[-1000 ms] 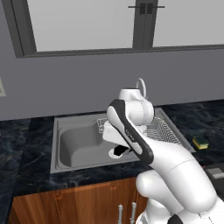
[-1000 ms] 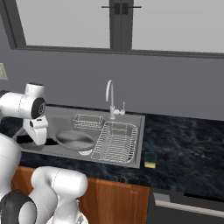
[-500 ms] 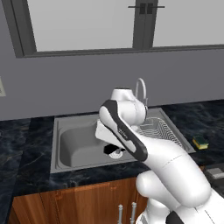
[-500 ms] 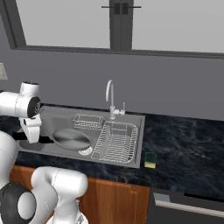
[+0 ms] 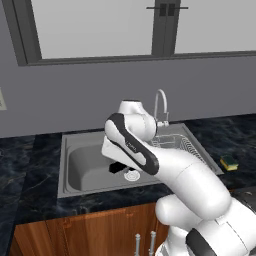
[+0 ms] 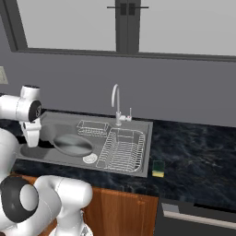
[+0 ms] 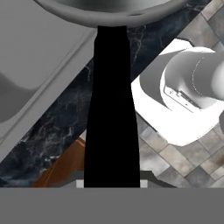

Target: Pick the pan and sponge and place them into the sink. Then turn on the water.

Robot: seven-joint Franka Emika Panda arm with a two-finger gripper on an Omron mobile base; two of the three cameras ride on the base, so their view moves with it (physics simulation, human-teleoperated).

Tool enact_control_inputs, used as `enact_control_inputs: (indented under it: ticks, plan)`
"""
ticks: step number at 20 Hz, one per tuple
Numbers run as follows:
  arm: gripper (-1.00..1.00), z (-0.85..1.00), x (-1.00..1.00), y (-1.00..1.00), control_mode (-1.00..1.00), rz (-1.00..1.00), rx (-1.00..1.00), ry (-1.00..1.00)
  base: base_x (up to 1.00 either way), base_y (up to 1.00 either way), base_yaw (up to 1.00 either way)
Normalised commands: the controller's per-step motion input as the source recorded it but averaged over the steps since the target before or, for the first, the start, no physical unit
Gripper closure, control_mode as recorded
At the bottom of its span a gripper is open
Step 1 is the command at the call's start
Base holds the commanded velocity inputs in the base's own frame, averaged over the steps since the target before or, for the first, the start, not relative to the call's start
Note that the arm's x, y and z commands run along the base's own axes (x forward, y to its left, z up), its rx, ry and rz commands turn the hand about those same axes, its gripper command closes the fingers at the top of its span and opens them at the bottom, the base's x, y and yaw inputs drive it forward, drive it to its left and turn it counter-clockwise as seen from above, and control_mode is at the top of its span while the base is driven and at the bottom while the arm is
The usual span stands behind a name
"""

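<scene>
The pan [image 6: 72, 144] now sits farther toward nine o'clock in the sink [image 6: 145, 152], carried by the gripper [image 5: 116, 168].

You have a dark marble counter [image 6: 193, 154] at the frame's right, a wide window [image 6: 124, 23] across the top, wooden cabinet fronts [image 5: 75, 235] along the bottom.
</scene>
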Motion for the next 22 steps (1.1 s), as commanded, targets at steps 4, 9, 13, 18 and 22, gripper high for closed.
enact_control_inputs:
  ticks: [4,9,13,18,22]
  plan:
    - [1.0,-0.12,0.2,0.16,-1.0,-0.01,0.01,0.01,0.0,0.0,0.0]
    - [1.0,-0.08,0.18,0.11,-1.0,-0.01,0.0,0.0,0.0,0.0,0.0]
    - [1.0,-0.06,0.12,0.05,-1.0,0.0,0.0,0.0,0.0,0.0,0.0]
    - [1.0,-0.08,0.15,0.04,-1.0,0.0,0.0,0.02,0.0,0.0,0.0]
    - [1.0,-0.13,0.17,0.01,-1.0,0.0,0.02,0.02,0.0,0.0,0.0]
